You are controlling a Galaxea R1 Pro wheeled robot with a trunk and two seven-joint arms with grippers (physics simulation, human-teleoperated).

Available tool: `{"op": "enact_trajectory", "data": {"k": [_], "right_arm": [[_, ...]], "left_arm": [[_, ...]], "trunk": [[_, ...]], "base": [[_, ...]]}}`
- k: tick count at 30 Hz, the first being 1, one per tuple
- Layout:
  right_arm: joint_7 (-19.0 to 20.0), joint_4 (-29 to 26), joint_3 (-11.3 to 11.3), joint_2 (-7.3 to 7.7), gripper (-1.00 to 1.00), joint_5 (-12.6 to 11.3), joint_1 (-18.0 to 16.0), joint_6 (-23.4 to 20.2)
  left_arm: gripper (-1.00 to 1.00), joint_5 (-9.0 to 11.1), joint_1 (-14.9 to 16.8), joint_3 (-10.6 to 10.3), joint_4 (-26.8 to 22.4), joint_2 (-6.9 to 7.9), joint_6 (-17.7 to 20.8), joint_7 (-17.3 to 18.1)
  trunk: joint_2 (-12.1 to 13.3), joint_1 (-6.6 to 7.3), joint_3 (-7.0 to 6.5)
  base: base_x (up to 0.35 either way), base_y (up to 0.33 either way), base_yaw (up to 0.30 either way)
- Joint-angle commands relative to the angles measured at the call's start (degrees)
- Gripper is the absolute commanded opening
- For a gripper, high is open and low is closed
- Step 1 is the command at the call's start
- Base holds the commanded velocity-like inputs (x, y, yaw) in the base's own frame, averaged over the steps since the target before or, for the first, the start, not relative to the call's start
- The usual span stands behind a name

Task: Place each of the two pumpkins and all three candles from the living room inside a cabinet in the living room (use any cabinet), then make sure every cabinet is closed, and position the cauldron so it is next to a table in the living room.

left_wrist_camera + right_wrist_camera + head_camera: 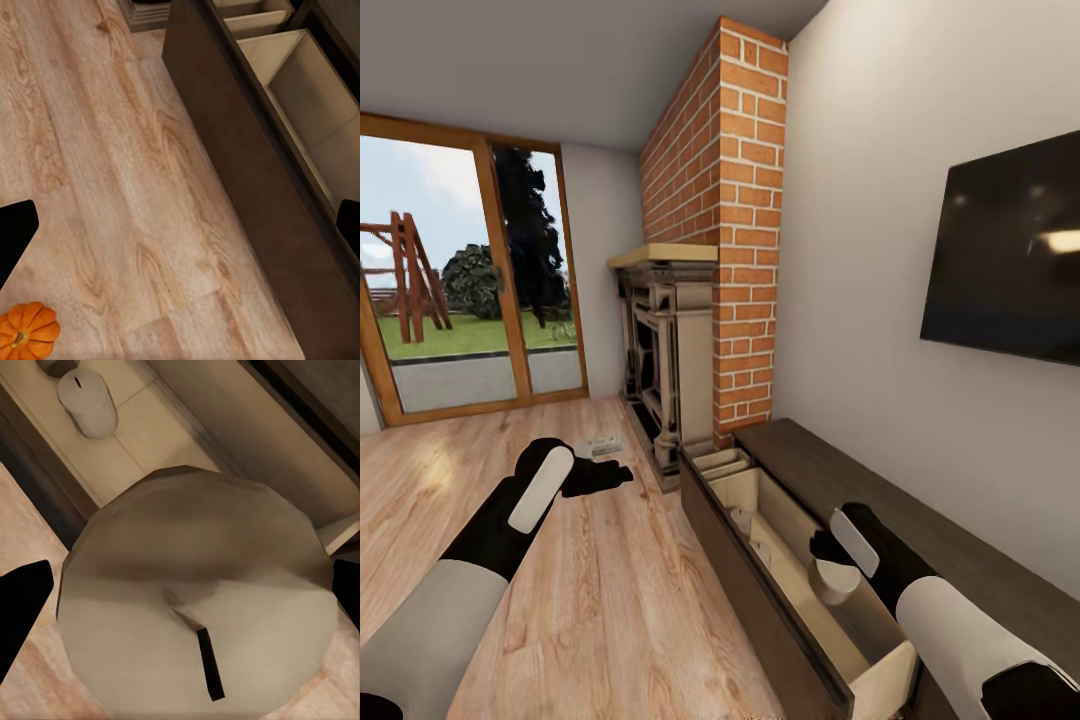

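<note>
Holding a candle point(195, 607) in the right gripper point(834, 572) over the open cabinet point(760, 590) drawer, lower right of the head view. Probably next: lowering beside the candles point(88, 401) already inside, then letting go. Left gripper point(605, 474) spread, empty, above floor point(112, 187) near a pumpkin point(27, 332).

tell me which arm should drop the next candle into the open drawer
Right. Its gripper holds a pale candle over the cabinet's open drawer, where another candle already lies. The left gripper hangs over bare floor near a pumpkin.
</note>
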State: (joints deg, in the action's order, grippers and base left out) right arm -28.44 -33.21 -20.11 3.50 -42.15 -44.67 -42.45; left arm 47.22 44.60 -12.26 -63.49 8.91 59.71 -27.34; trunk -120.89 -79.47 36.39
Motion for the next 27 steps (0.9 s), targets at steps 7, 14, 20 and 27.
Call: {"op": "enact_trajectory", "data": {"k": [7, 14, 20, 27], "right_arm": [[-0.48, -0.1, -0.38, 0.12, -1.0, -0.57, -0.06, 0.14], [-0.48, -0.1, -0.37, 0.16, -1.0, -0.56, -0.06, 0.25], [-0.48, -0.1, -0.37, 0.13, -1.0, -0.56, -0.06, 0.33], [-0.4, -0.1, -0.3, 0.2, -1.0, -0.56, -0.04, 0.4]], "left_arm": [[1.0, 0.67, 0.06, 0.08, -0.31, 0.37, 0.13, -0.27], [1.0, 1.62, 0.05, 0.13, -0.39, 1.46, 0.1, -0.18], [1.0, 2.1, 0.05, 0.07, -0.4, 1.56, 0.08, -0.17], [1.0, 2.18, 0.05, 0.03, -0.4, 1.55, 0.06, -0.17]], "trunk": [[-2.86, -1.54, 1.33], [-5.66, -3.07, 2.59], [-8.07, -4.39, 3.66], [-10.88, -5.93, 4.92]], "base": [[0.0, 0.0, 0.0], [0.0, 0.0, 0.0], [0.0, 0.0, 0.0], [0.0, 0.0, 0.0]]}}
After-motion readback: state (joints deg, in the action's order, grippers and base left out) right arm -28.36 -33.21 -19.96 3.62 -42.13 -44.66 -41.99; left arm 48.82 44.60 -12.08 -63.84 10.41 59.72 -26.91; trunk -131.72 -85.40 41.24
